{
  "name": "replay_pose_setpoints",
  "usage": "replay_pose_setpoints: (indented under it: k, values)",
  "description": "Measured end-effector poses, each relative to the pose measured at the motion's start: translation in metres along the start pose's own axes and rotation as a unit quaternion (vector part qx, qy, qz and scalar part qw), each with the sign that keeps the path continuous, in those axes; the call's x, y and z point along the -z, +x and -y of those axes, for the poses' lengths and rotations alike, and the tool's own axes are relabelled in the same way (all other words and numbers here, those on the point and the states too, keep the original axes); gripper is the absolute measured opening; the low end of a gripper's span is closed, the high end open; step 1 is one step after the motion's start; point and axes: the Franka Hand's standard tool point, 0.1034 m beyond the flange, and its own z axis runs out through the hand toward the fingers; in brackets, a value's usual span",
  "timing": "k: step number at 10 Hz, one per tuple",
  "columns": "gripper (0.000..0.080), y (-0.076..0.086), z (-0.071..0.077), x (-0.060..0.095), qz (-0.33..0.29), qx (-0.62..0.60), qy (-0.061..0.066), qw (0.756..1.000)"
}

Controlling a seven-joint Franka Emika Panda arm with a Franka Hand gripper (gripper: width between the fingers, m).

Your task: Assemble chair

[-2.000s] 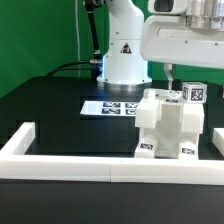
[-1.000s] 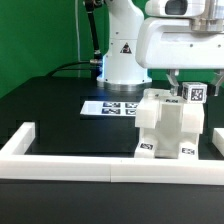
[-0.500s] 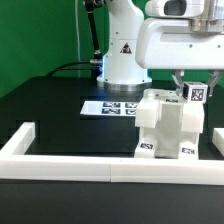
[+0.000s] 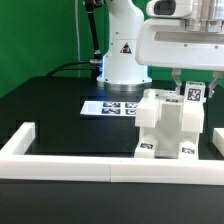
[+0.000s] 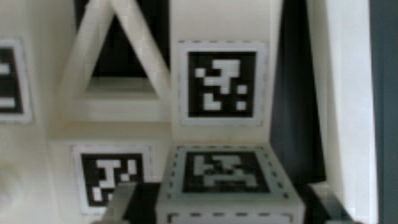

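The partly joined chair is a blocky white structure with small square tags, standing on the black table at the exterior view's right. My gripper hangs right above its far right top and is shut on a small white tagged chair piece, which sits at or just above the structure's top. In the wrist view the dark fingers flank this tagged piece, with my gripper centred on it. Behind it stand white chair parts with more tags. Whether the piece touches the structure is hidden.
The marker board lies flat on the table beside the chair, at the exterior view's left of it. A long low white border rail runs along the front, with a side arm. The robot base stands behind.
The gripper with the tagged piece has stayed in place above the chair. The chair structure has not moved.
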Motion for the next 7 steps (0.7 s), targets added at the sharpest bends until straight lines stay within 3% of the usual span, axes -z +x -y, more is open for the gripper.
replay_pose_setpoints:
  k: [7]
  values:
    - [0.0275,-0.0009,0.0023,-0.0001,0.003,-0.244,0.004,0.970]
